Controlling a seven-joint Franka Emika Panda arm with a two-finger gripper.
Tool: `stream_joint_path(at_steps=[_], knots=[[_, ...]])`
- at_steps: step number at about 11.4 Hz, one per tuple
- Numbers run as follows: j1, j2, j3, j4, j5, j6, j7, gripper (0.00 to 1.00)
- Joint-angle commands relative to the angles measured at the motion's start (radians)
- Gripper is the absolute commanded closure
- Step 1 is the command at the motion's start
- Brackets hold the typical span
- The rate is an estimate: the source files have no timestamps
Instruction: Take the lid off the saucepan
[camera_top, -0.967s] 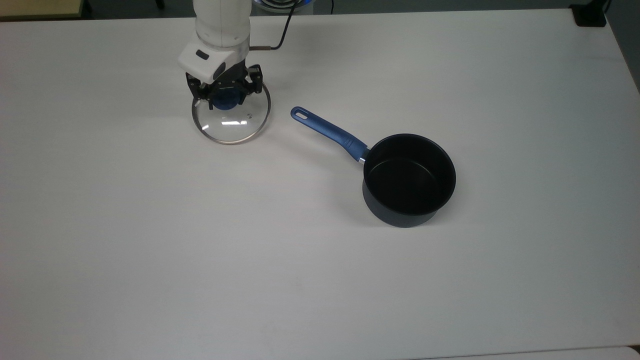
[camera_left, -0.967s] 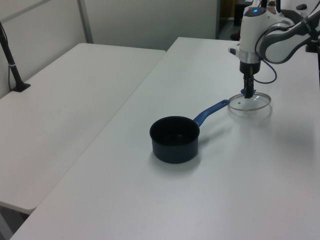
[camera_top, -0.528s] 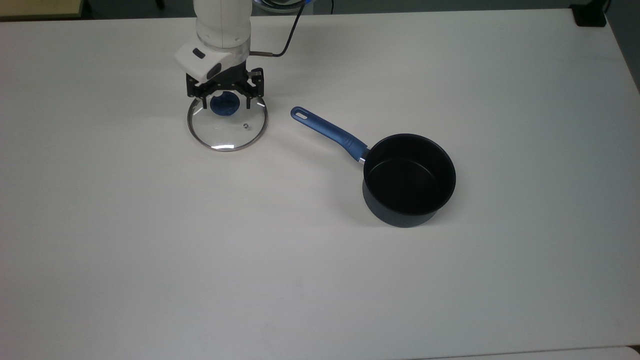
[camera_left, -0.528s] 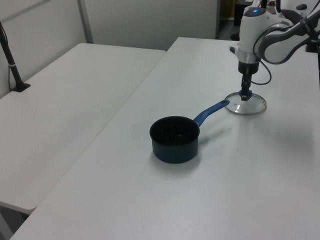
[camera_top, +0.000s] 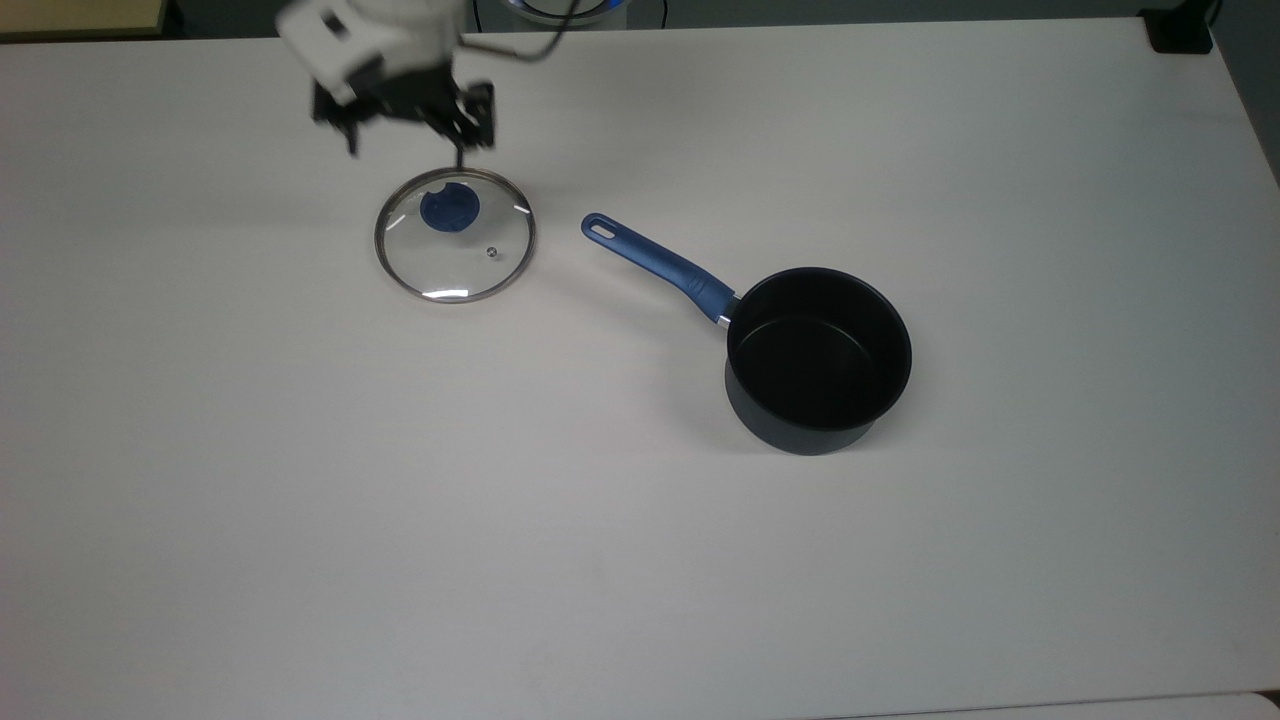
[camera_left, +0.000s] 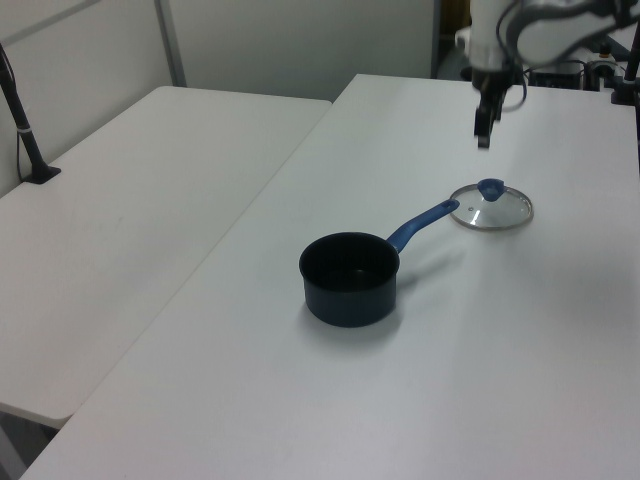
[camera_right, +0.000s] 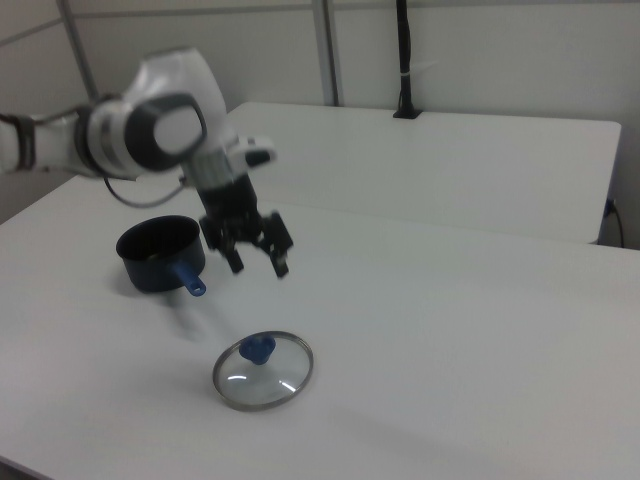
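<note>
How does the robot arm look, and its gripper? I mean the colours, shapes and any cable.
The arm has rounded white shells with grey joints. A white block carries the black gripper, which has two slim black fingers. A thin dark cable loops from the wrist.

Table (camera_top: 640, 560): white, matte, broad; takes up nearly the whole top view.
Second table (camera_left: 150, 190): white, just beside the first on the left view's left, a narrow seam between them; in the right view (camera_right: 430, 160) it stands behind.
Wall (camera_left: 300, 40): pale grey panels with upright metal strips.
Post (camera_right: 404, 60): black, upright, clamped on the second table's far edge in the right view.
Light: even, soft, faint shadows on the tabletops.
</note>
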Motion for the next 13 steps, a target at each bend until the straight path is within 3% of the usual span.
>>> stream_joint_path(at_steps=[1, 3, 4, 7, 9, 13], knots=[[0.154, -0.077, -0.160, 0.207, 0.041, -0.290, 0.044, 0.00], [0.332, -0.096, -0.335, 0.310, 0.145, -0.406, 0.049, 0.00], [0.357, -0.125, -0.370, 0.312, 0.179, -0.402, 0.058, 0.00], [0.367, -0.049, -0.352, 0.330, 0.167, -0.272, 0.041, 0.00], [0.361, 0.010, -0.332, 0.387, 0.169, -0.286, 0.038, 0.00], [0.355, 0.010, -0.319, 0.385, 0.178, -0.286, 0.038, 0.00]])
